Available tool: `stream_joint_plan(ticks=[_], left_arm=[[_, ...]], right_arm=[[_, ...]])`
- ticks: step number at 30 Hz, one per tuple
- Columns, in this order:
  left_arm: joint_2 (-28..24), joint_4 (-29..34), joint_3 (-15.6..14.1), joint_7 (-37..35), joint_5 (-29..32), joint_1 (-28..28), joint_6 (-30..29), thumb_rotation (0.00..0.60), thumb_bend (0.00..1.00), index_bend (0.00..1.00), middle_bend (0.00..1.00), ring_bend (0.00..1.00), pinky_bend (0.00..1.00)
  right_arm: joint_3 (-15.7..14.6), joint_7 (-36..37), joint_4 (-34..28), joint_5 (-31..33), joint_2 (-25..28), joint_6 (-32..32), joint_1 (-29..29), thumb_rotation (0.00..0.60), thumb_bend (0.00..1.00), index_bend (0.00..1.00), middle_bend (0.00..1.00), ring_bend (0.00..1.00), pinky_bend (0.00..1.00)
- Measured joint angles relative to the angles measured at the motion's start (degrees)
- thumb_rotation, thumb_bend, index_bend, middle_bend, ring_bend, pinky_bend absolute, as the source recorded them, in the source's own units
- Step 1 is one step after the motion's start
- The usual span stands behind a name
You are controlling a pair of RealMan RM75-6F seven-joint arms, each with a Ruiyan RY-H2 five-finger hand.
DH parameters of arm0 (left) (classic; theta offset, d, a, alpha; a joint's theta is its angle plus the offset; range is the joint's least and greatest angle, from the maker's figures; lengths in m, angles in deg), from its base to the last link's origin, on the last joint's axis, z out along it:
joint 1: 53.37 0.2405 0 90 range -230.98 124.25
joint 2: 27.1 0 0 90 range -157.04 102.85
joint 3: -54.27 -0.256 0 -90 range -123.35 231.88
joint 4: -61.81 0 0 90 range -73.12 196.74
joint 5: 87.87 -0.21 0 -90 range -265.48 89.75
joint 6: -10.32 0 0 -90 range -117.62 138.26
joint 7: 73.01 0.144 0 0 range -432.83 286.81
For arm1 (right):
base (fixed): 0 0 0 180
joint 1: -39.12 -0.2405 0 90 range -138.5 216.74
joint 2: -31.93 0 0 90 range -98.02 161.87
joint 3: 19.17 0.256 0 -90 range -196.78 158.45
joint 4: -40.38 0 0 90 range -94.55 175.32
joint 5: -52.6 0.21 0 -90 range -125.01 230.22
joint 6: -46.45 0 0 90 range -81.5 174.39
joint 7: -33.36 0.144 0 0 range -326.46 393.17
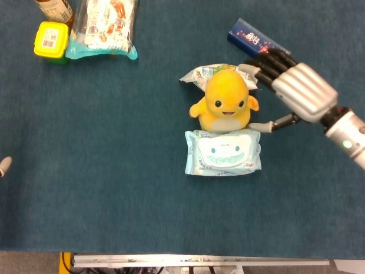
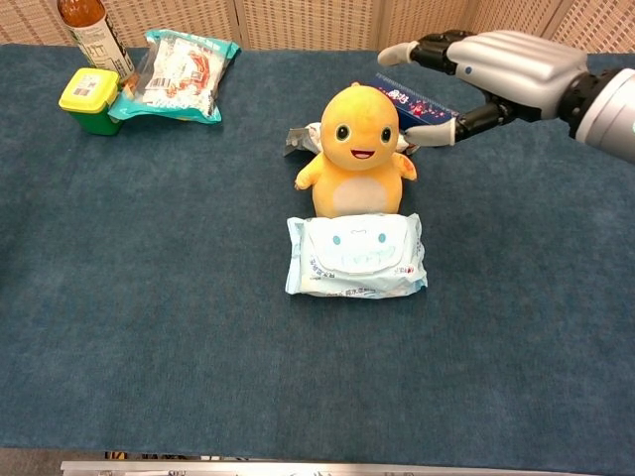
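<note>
plush toy (image 2: 355,151) sat behind wipes pack (image 2: 356,256); box (image 1: 258,44) behind-right; right hand (image 2: 493,69) just right of toy

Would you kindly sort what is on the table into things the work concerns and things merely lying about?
In hand:
right hand, open, fingers spread beside the toy
yellow plush toy

Lying about:
wet wipes pack
blue box
foil packet behind the toy
snack bag
yellow-lidded tub
bottle

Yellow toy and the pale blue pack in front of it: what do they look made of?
The yellow toy looks like soft plush fabric: matte, fuzzy, rounded. The pale blue pack looks like thin, slightly glossy plastic film with crimped ends, probably wet wipes.
</note>
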Motion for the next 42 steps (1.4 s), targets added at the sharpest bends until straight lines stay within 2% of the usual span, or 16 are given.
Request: stream_joint_plan(ticks=[13, 25, 42], left_arm=[[0.09, -0.72, -0.01, -0.88, 0.32, 0.38, -0.13, 0.600, 0.16, 0.10, 0.13, 0.13, 0.15], [-0.12, -1.68, 0.06, -2.41, 0.87, 0.93, -0.37, 0.600, 0.16, 0.10, 0.13, 0.13, 0.15], [-0.14, -2.36, 0.02, -3.20, 1.03, 1.19, -0.08, 0.600, 0.16, 0.10, 0.13, 0.13, 0.15]], right_arm=[[2.00, -8.27, 2.97, 5.64, -5.88, -5.49, -8.18, 0.101, 0.00, 0.10, 0.11, 0.00, 0.00], [2.28, -13.89, 8.93, 9.93, -13.31, -6.94, -13.58, 0.099, 0.00, 0.10, 0.11, 0.00, 0.00], [0.07, -16.17, 12.43, 13.72, -16.10, -7.00, -15.44, 0.101, 0.00, 0.10, 0.11, 0.00, 0.00]])
